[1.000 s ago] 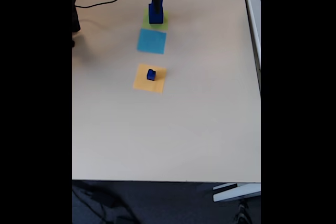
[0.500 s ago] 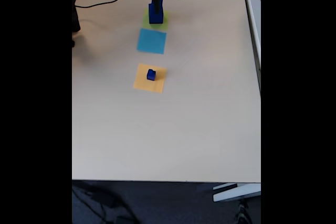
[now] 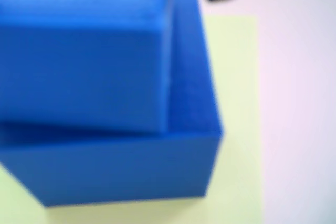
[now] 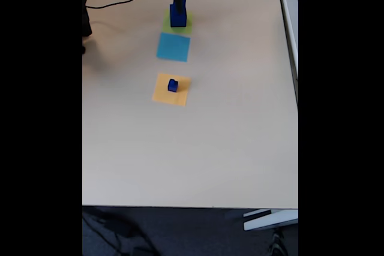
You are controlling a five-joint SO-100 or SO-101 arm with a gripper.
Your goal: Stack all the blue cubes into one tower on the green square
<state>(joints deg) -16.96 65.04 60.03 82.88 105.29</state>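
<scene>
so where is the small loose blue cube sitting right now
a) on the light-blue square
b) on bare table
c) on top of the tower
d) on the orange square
d, in the fixed view the small blue cube rests on the orange square, apart from the blue tower on the green square, with the light-blue square bare between them.

The blue cubes (image 4: pixel 177 14) are glossy royal blue, stacked on the lime green square (image 4: pixel 186 28); a smaller blue cube (image 4: pixel 173 85) sits on an orange square (image 4: pixel 162 93). Between lies a light-blue square (image 4: pixel 173 47). The counter (image 4: pixel 210 148) is pale beige.
</scene>
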